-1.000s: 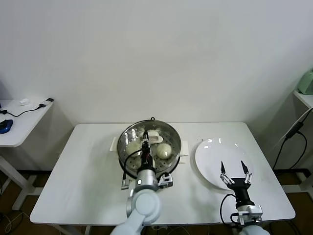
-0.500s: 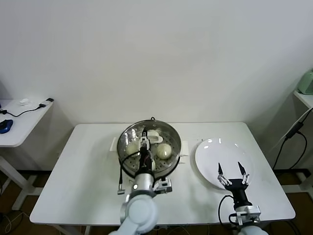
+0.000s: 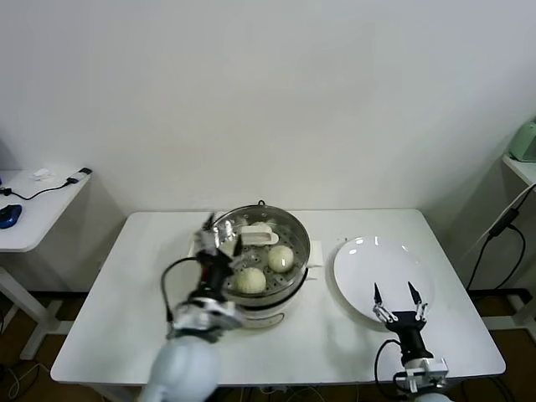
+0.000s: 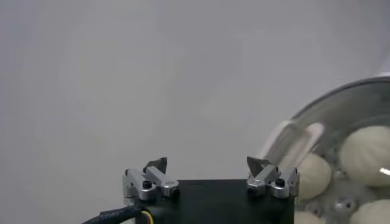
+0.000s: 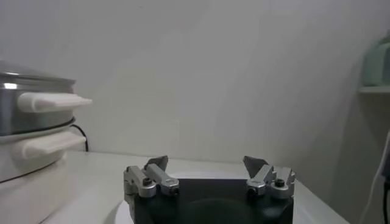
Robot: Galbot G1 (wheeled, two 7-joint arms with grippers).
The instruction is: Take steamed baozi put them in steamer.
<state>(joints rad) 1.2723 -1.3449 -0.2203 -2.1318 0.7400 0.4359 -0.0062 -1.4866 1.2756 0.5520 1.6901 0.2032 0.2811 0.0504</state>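
Left gripper (image 3: 219, 238): fingers spread and empty, hanging over the steamer's rim at about 9 o'clock; the left wrist view shows nothing between the tips. Its place at the edge, not over the tray's middle, suggests its work inside the pot is done.

Right gripper (image 3: 400, 305): released, holding nothing, low over the near edge of the plate (image 3: 368, 251), at about 6 o'clock of it; apparently waiting where buns would be taken from.

Baozi (image 3: 249, 280): three pale domes show clearly on the perforated tray, one near 6 o'clock, one (image 3: 280, 258) toward 3 o'clock, and a paler one (image 3: 261, 234) toward 12 o'clock. A fourth cannot be made out behind the left gripper. The left wrist view shows several buns (image 4: 367, 154) close together in the pot.

Steamer (image 3: 297, 236): covered with a clear lid, upright at mid-table, white handle (image 5: 53, 101) jutting sideways.

Plate: bare and white, just beside the steamer at 3 o'clock, which points to the task being almost or fully finished.

Surface: a white table (image 3: 151, 276).

Room: plain pale wall; side desk (image 3: 33, 205) with cables at 9 o'clock, shelf at 3 o'clock.
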